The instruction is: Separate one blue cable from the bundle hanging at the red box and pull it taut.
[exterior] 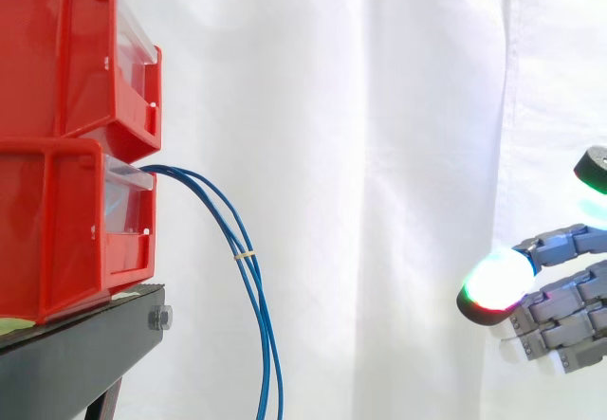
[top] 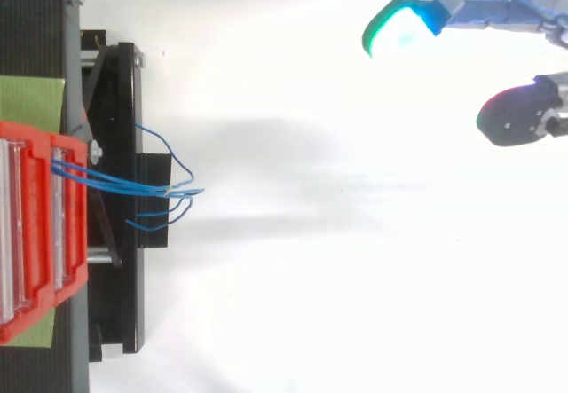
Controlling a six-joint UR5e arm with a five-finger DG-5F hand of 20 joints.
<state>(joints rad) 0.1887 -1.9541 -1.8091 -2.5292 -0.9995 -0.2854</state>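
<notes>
No blue cable (exterior: 246, 252) is separated from the slack bundle (top: 115, 179) yet; robot hand (exterior: 569, 314) hangs well apart, fingers (exterior: 567, 243) spread, empty.

Stacked red bins (exterior: 66, 211) atop black stand (exterior: 81, 358)

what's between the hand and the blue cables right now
Nothing: in the side view the stretch from the hand to the blue cables is bare, with just the white curtain behind it.
</notes>
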